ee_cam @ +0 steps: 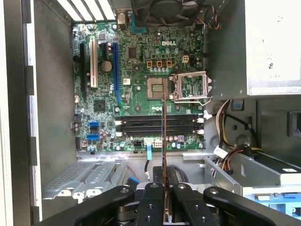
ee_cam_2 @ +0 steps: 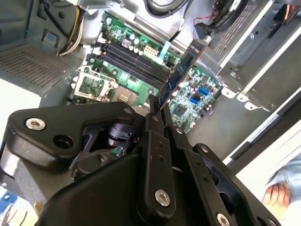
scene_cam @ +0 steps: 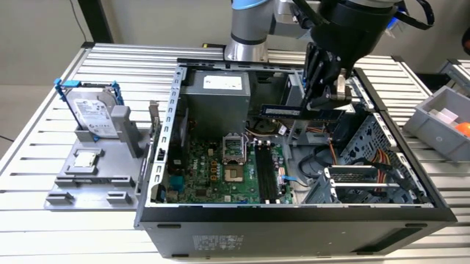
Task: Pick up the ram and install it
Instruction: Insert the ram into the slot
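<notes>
Ram [scene_cam: 283, 111] up in the air and the gripper [scene_cam: 323, 108] clamped around the middle of it, so the pick-up half of the job is done. In the exterior view the stick hangs level over the open case [scene_cam: 294, 212], near the back wall and above the board [scene_cam: 213, 170], touching nothing below.

In the second wrist view the ram [ee_cam_2: 184, 68] runs out from the gripper [ee_cam_2: 157, 112] with the fingers pinched flat against both faces, and green board shows beneath it. The first wrist view catches the ram [ee_cam: 164, 136] edge-on, a thin line rising from the gripper [ee_cam: 164, 188] straight across the slots [ee_cam: 160, 126].

Those slots look bare: dark channels, no stick in any of them. So the install, by my reading, is not done, and the ram looks well clear of the board and crosswise to the slots [scene_cam: 266, 171] rather than lined up along one. The socket [ee_cam: 157, 87] beside them stands open and empty too.

Out on the table, at the exterior view's left, the hard drive [scene_cam: 94, 113] and the CPU [scene_cam: 87, 160] sit in their grey holder [scene_cam: 74, 192], untouched.
</notes>
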`<state>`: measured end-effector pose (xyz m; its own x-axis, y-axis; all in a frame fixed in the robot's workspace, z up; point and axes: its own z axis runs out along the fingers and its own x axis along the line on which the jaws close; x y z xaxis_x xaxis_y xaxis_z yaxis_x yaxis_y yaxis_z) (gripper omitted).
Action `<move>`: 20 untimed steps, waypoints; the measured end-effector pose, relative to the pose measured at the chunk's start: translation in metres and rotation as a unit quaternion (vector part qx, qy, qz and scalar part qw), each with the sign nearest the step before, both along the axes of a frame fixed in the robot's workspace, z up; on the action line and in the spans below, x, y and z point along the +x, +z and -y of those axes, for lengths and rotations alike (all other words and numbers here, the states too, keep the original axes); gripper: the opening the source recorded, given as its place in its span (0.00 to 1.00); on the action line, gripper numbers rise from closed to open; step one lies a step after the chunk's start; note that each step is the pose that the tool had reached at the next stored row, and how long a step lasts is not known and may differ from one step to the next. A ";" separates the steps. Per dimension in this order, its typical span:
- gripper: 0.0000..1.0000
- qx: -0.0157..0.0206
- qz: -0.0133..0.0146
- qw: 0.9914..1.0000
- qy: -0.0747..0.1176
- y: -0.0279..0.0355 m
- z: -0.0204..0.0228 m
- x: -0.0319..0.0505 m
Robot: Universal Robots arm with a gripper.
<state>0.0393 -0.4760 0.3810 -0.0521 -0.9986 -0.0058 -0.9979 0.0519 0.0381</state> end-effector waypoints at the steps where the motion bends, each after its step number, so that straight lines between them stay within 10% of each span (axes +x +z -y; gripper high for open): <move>1: 0.00 0.000 0.000 1.000 0.000 0.0000 0.0000 0.0017; 20: 0.00 0.000 0.000 1.000 0.000 0.0000 0.0000 0.0059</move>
